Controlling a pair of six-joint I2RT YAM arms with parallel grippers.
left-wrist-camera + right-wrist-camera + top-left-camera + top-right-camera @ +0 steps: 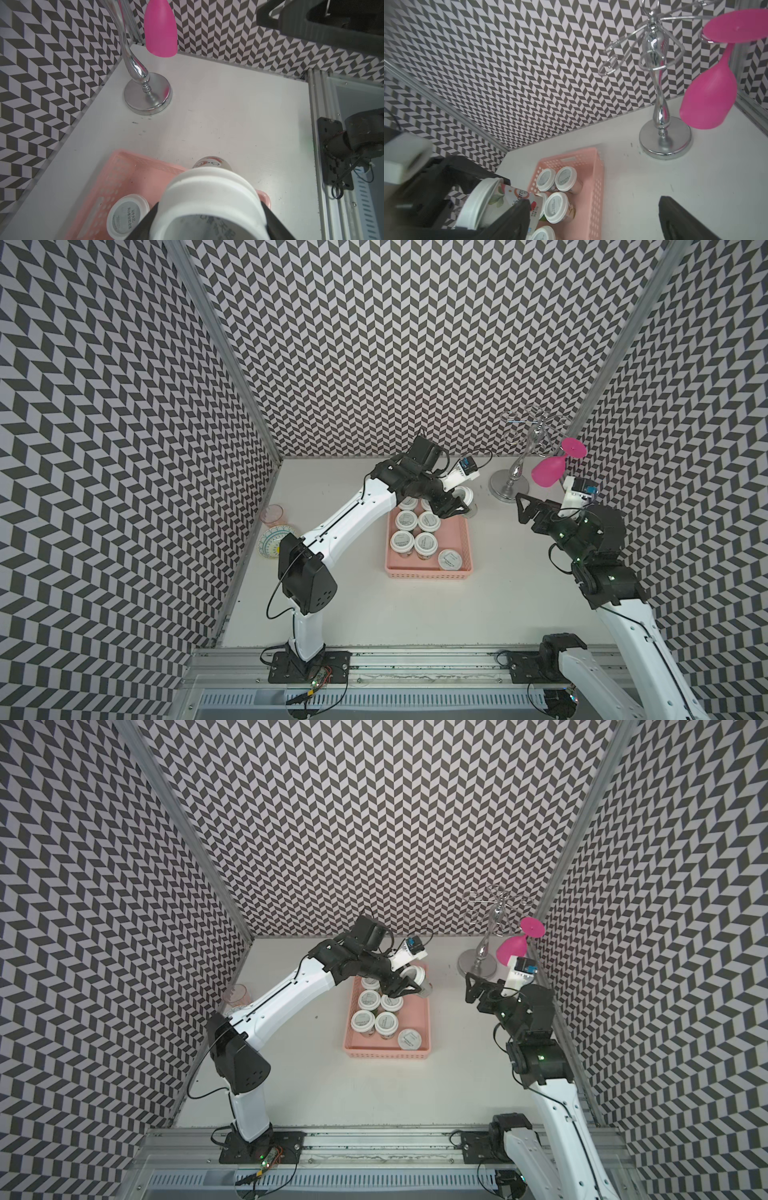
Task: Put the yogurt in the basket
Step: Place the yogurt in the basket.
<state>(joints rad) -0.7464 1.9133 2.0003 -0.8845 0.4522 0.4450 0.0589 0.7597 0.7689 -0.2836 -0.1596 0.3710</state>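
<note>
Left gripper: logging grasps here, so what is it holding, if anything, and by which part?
The left gripper is shut on a tilted yogurt cup, gripping it around the white lid end. The right gripper is open, holding nothing.

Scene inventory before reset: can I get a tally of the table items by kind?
Yogurt cups: 8 (7 in the basket, 1 in the left gripper)
Basket: 1
Magenta wine glass: 1
Chrome glass rack: 1
Clear tumbler: 1
Patterned saucer: 1
Total: 13

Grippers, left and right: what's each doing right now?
Left gripper: shut on a yogurt cup, held tilted.
Right gripper: open, empty.
</note>
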